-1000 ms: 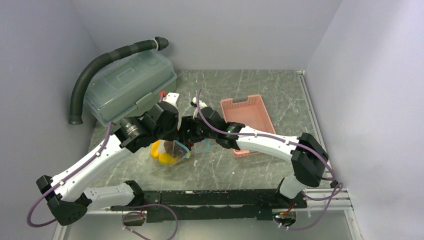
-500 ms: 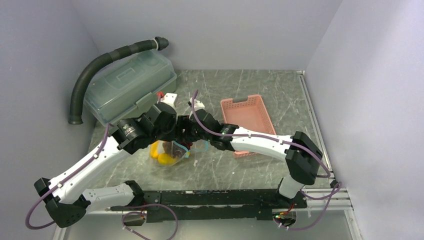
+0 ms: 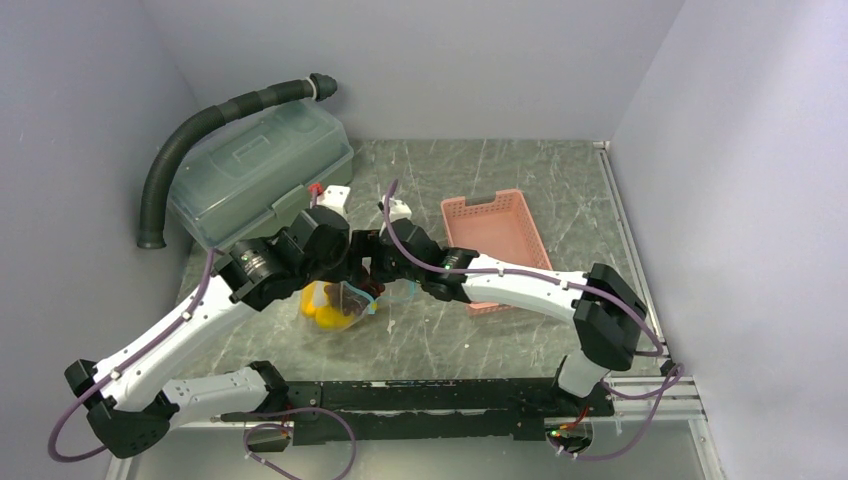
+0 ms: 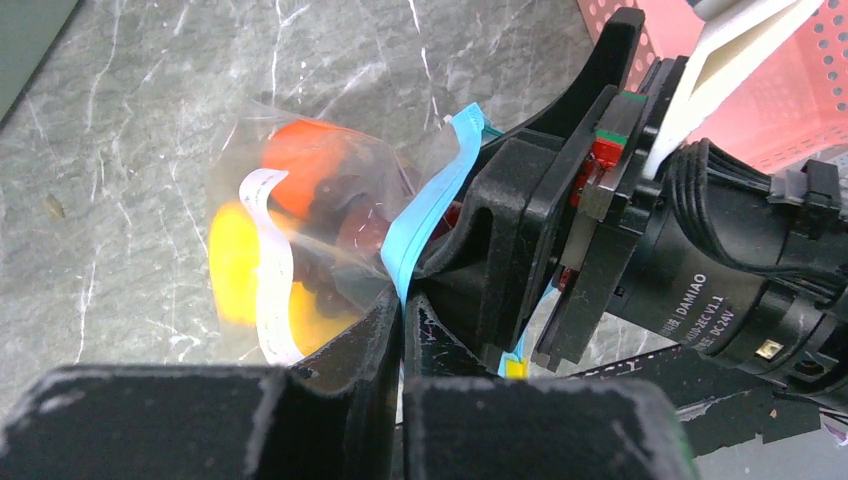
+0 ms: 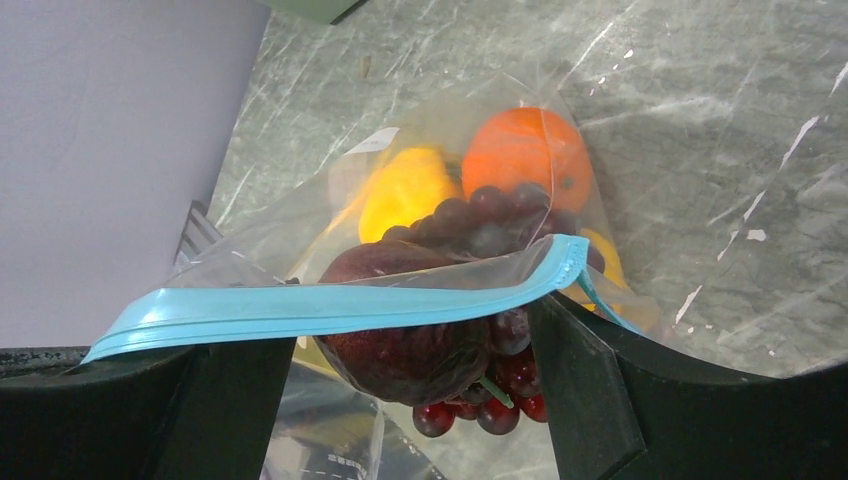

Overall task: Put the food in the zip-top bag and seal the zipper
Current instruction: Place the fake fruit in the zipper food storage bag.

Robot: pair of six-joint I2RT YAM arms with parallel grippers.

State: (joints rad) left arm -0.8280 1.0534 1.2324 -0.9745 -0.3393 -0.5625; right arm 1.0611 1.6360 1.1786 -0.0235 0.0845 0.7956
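Your left gripper (image 4: 400, 312) is pinched tight on the teal zipper (image 4: 432, 210) of the clear bag (image 5: 290, 230). Your right gripper (image 5: 410, 335) stands spread wide, the zipper running across its gap. The fruit (image 5: 520, 150) sits inside the bag, over the marble table (image 3: 470, 335).

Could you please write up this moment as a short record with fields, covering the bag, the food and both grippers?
Food: orange, grape bunch, yellow pieces and dark red fruit, all inside the zip-top bag
Zipper: teal strip spanning both grippers; whether it is fully sealed cannot be told
Left gripper: shut on the zipper
Right gripper: open, fingers straddling the zipper
Pink basket: on the table beyond the right arm
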